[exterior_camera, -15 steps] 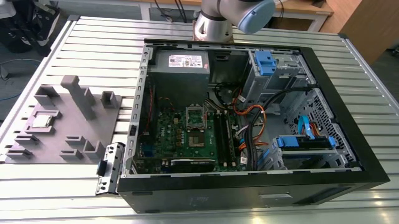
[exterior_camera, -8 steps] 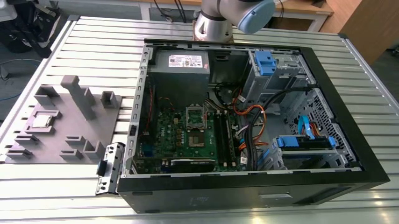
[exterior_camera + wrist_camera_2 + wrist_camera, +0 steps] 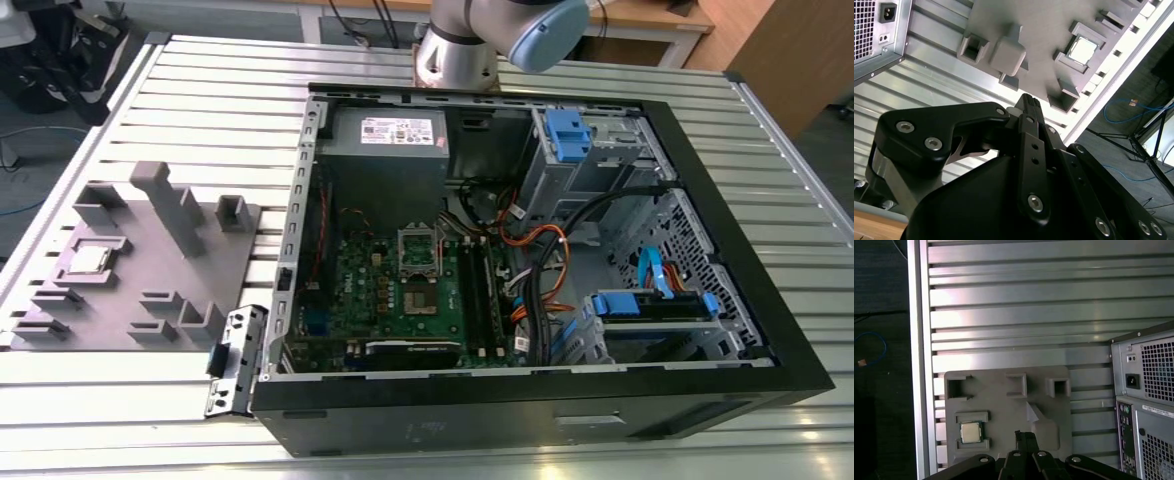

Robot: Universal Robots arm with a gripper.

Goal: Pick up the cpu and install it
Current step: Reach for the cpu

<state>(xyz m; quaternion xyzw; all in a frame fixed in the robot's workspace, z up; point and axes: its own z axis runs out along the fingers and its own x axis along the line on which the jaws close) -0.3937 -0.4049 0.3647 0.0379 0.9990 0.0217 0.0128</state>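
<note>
I judge this to be the approach to the pick, with nothing taken up yet. My fingers point(image 3: 1025, 436) are closed on each other and hold nothing. They hang high above the grey fixture plate point(image 3: 1004, 410) on the slatted bench point(image 3: 1029, 315).

The cpu point(image 3: 970, 432) sits in its nest on that plate, well below my fingertips and off to one side of them, with clear air between us. The computer case point(image 3: 1149, 405) lies on the opposite side of my fingers from the chip.

As I read it, the pick calls for my fingers to be spread and squared over the chip. Raised grey bars hem two of its opposite edges, while the other two look free, so I judge those to be the edges to close on.

The exterior view gives me the open case, its motherboard point(image 3: 400, 285) and the socket point(image 3: 418, 246) where the chip belongs, well apart from the cpu point(image 3: 88, 259). In the second wrist view my fingers point(image 3: 1029, 100) are seen from behind, pointing down near the cpu point(image 3: 1083, 50).
</note>
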